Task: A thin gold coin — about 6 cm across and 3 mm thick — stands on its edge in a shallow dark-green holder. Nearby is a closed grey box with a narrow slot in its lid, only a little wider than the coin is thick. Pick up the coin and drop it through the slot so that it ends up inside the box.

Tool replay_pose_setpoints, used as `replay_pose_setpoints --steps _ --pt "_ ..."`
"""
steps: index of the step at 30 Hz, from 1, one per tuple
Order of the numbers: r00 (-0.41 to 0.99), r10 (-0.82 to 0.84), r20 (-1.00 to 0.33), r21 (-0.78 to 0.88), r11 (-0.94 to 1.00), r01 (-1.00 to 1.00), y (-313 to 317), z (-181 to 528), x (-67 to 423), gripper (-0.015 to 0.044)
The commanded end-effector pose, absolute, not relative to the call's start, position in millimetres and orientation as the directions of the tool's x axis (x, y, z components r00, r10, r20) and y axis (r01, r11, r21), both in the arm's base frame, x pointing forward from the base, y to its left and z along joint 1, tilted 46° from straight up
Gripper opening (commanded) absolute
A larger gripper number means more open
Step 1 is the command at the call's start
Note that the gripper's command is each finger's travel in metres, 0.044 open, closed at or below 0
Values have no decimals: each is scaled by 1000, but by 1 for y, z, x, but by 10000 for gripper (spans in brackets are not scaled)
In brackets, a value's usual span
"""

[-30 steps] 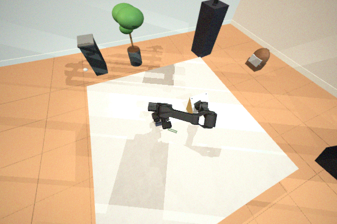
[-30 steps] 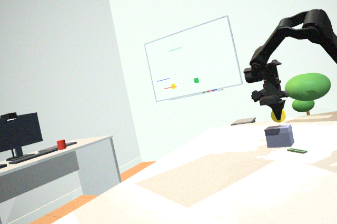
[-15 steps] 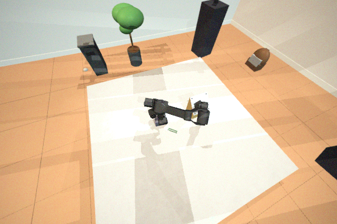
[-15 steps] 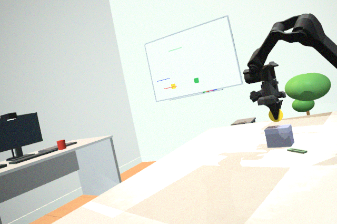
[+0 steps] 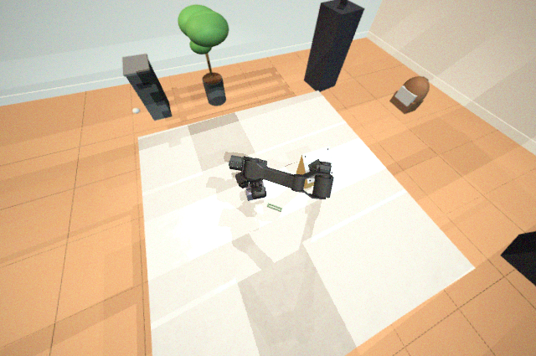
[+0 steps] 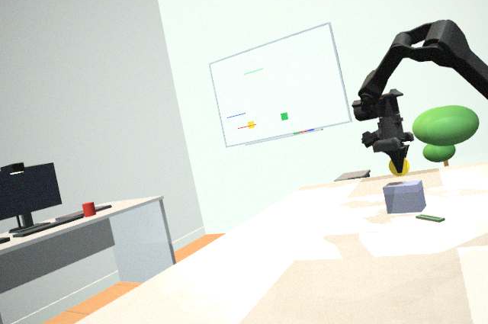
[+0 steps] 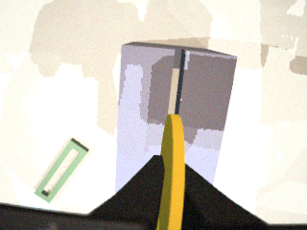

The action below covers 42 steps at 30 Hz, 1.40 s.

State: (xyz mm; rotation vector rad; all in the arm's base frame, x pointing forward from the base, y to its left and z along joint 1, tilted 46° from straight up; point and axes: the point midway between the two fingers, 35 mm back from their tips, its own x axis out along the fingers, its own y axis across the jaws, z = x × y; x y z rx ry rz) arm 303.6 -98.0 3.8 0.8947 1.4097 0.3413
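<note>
My gripper [image 6: 399, 159] [image 7: 164, 165] is shut on the gold coin [image 6: 394, 169] [image 7: 173, 168] and holds it on edge, pointing down, just above the grey box [image 6: 404, 196] [image 7: 139, 144] [image 5: 249, 195]. In the wrist view the coin's edge lines up with the narrow dark slot [image 7: 180, 81] in the lid. The coin hangs a little above the lid and does not touch it. The green holder [image 5: 274, 208] [image 6: 430, 218] [image 7: 62, 170] lies empty on the table beside the box.
The arm [image 5: 281, 177] reaches from its base [image 5: 322, 183] over the white table [image 5: 368, 256]. A small orange cone [image 5: 301, 166] stands near the base. A plant [image 5: 203, 32], a dark pillar [image 5: 331, 47] and a shelf [image 5: 145, 84] stand on the floor behind.
</note>
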Motion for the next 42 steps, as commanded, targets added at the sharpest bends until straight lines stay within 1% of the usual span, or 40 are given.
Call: replay_pose_setpoints --steps 1,42 --pt "179 691 -701 709 644 288 -99 1 305 0" --pt "182 690 -700 709 641 294 -94 -7 306 0"
